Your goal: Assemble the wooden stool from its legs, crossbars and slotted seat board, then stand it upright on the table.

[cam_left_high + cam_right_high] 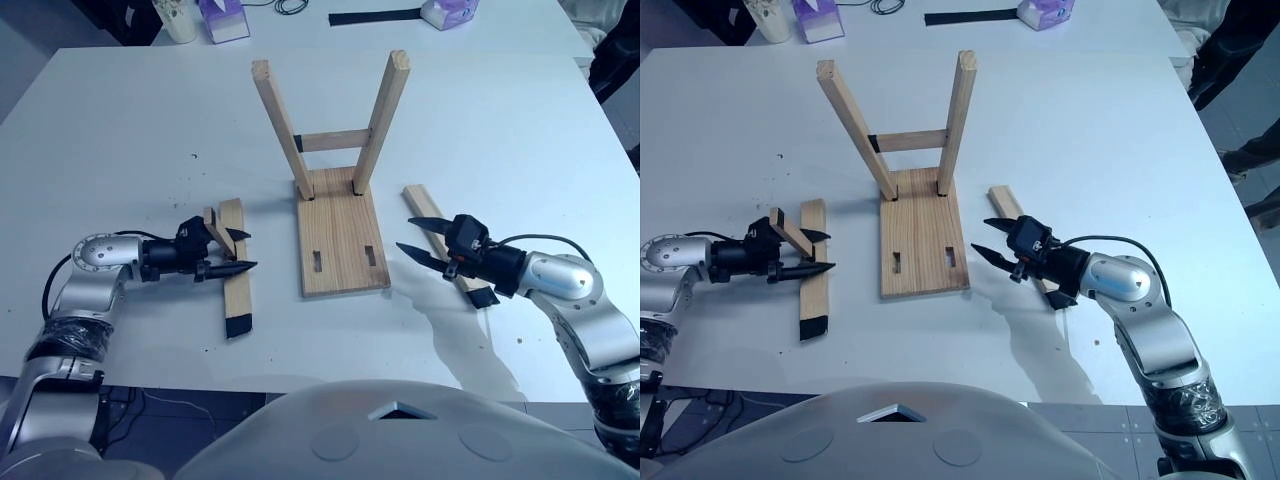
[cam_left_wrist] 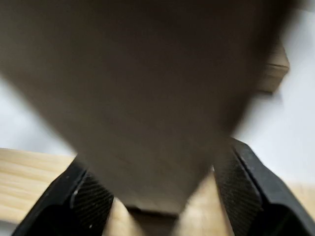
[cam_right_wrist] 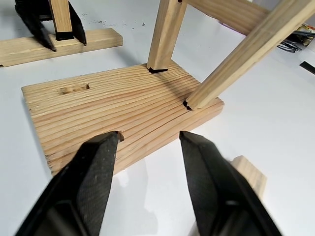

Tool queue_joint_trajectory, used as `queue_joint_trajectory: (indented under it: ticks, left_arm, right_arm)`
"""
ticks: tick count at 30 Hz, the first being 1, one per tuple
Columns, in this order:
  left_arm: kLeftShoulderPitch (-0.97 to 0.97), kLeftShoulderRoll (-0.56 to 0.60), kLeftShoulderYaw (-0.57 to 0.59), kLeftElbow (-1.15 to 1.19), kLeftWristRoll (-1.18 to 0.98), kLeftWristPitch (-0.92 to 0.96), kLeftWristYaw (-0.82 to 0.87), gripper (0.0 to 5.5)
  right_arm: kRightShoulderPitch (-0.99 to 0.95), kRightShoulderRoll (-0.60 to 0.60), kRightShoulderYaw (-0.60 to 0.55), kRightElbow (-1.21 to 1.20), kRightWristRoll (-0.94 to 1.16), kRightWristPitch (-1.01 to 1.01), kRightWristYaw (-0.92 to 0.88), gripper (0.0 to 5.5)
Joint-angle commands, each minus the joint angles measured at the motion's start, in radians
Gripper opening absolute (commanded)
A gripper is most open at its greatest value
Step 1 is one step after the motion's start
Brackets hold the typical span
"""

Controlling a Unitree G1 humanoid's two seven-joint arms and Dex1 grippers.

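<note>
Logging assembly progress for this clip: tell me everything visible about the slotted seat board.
The seat board is a pale, grained wooden rectangle lying flat on the table. Two legs stand in its far slots, joined by a crossbar; its two near slots are empty. The open right pincer hovers by its right edge.

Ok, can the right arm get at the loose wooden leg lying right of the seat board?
Probably yes: the open, empty right gripper hovers right at that wooden leg, nothing between them.
</note>
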Motion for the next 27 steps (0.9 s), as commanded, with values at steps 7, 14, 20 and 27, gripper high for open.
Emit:
queue_joint_trajectory:
  ticks: [7, 14, 20, 27]
  left_arm:
    - [0.045, -0.049, 0.172, -0.224, -0.129, 0.137, 0.104, 3.06]
    - [0.041, 0.005, 0.276, -0.357, -0.244, 0.335, 0.114, 3.06]
    - [-0.006, 0.010, 0.300, -0.406, -0.289, 0.438, 0.123, 3.06]
    - [-0.067, -0.016, 0.330, -0.438, -0.349, 0.532, 0.179, 2.41]
  right_arm:
    - [-0.053, -0.018, -0.016, 0.034, 0.007, -0.023, 0.026, 2.27]
    - [-0.057, -0.022, -0.023, 0.044, 0.009, -0.034, 0.028, 2.27]
    - [-0.045, -0.013, -0.018, 0.037, 0.003, -0.037, 0.012, 2.27]
    - [-0.042, -0.013, -0.011, 0.037, 0.001, -0.042, 0.004, 2.27]
